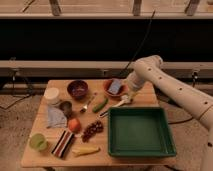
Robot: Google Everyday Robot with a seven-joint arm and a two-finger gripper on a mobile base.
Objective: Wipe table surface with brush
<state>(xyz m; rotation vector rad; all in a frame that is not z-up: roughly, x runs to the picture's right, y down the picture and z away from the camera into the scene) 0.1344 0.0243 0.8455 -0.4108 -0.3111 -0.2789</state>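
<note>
The table surface (60,84) is a light-brown slatted wooden top crowded with items. The brush (114,107), slim and white, lies slantwise on it between the cucumber (100,105) and the green tray (140,131), its head toward the upper right. My gripper (128,97) hangs at the end of the white arm that comes in from the right. It sits just above the brush's head end, beside the red bowl (115,88). It looks open, with nothing in it.
A purple bowl (77,89), a white cup (51,95), a spoon (88,105) and a grey cloth (56,118) fill the left. Grapes (92,130), an orange fruit (74,124), a banana (85,150), a striped packet (62,143) and a green cup (37,142) lie in front.
</note>
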